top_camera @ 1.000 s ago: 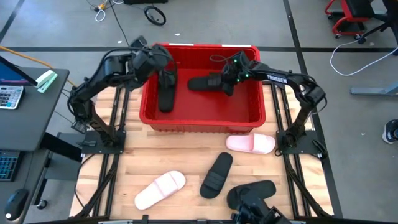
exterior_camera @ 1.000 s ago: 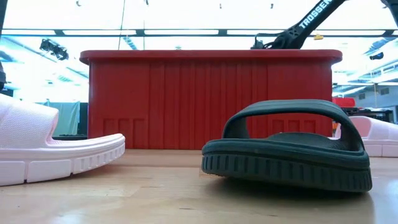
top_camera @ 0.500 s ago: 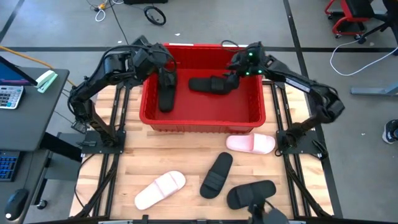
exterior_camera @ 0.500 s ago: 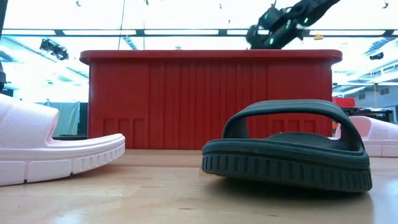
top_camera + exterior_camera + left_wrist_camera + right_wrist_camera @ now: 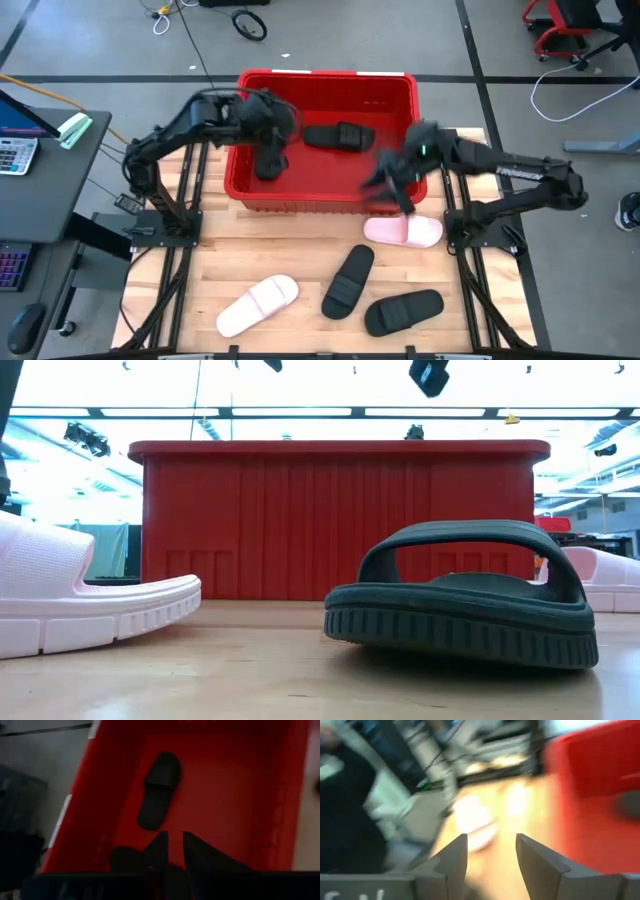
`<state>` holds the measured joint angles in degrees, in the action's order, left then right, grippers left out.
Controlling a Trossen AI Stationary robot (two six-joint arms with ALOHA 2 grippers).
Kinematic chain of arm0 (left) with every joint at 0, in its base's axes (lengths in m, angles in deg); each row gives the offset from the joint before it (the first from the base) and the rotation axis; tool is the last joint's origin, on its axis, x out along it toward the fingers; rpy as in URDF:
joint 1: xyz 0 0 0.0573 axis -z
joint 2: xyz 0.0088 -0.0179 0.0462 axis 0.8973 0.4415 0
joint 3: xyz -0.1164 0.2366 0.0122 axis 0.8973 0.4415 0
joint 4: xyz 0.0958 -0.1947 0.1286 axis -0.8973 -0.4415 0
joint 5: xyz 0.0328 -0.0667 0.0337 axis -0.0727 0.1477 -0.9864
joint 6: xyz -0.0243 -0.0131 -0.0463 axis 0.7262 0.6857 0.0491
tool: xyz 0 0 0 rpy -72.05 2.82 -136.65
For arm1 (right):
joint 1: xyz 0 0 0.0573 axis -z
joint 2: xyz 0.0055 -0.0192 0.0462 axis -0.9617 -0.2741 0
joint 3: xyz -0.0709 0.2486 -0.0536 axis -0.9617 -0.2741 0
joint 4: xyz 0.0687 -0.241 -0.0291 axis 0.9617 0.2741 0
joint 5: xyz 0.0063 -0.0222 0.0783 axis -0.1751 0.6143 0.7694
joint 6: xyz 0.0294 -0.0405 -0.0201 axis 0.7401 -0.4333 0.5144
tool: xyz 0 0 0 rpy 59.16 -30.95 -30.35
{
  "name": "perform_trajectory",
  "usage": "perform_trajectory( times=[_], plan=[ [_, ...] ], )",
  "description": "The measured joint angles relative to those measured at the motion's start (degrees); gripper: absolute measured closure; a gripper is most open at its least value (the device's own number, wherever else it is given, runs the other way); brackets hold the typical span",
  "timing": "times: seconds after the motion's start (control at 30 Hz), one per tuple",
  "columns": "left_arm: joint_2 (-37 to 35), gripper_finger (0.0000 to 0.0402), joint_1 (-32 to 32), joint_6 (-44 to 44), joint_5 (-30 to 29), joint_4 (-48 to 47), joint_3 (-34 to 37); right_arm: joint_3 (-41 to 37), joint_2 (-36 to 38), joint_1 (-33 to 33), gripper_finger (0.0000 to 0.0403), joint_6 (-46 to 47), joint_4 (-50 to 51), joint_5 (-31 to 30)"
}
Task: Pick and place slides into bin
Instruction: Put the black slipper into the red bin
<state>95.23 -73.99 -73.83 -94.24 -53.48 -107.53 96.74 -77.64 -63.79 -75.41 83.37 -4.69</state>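
Observation:
The red bin [image 5: 325, 192] stands at the table's far middle. Two black slides lie on its floor: one at the far side [image 5: 338, 137] and one at the left [image 5: 267, 166]. My left gripper [image 5: 270, 135] hangs over the left slide, its fingers [image 5: 161, 847] a narrow gap apart with nothing between them. My right gripper [image 5: 392, 188] is open and empty, blurred, above the bin's near right corner. On the table lie two pink slides [image 5: 403, 231] [image 5: 257, 305] and two black ones [image 5: 348, 280] [image 5: 404, 312].
The low view looks past a black slide [image 5: 465, 595] and a pink one [image 5: 80, 595] to the bin's near wall [image 5: 340, 520]. The arms' frames stand along the table's left and right edges. Bare wood lies between the bin and the loose slides.
My right gripper has risen off the black slide at the bin's far side and swung fast toward the table's near edge, to the bin's near right corner. That slide stays lying in the bin. My left gripper has shifted a little toward the table's right.

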Motion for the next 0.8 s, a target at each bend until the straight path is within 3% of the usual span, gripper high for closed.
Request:
perform_trajectory(
  times=[0.1, 0.2, 0.37, 0.5, 0.8],
  plan=[
    [2.0, 0.0308, 2.6, -0.3, 1.0, -1.3, 0.0, -2.0, 0.5, -11.8, 0.0232, 3.2, -0.1, -5.8],
    [4.2, 0.0286, 5.7, -0.3, 1.4, -4.2, 0.0, -3.6, -0.7, -22.6, 0.0233, 6.9, -0.2, -17.1],
    [7.6, 0.0259, 11.2, 2.3, 1.4, -8.1, 0.0, -6.0, -4.4, -34.9, 0.0233, 20.5, 0.0, -33.3],
    [9.3, 0.0252, 15.4, 7.0, 1.5, -8.8, 0.0, -6.7, -7.8, -40.8, 0.0233, 29.4, 0.8, -40.4],
    [9.6, 0.0264, 26.2, 20.7, 1.4, -10.2, 0.0, -6.7, -17.4, -45.8, 0.0233, 41.8, 0.3, -47.9]
  ],
)
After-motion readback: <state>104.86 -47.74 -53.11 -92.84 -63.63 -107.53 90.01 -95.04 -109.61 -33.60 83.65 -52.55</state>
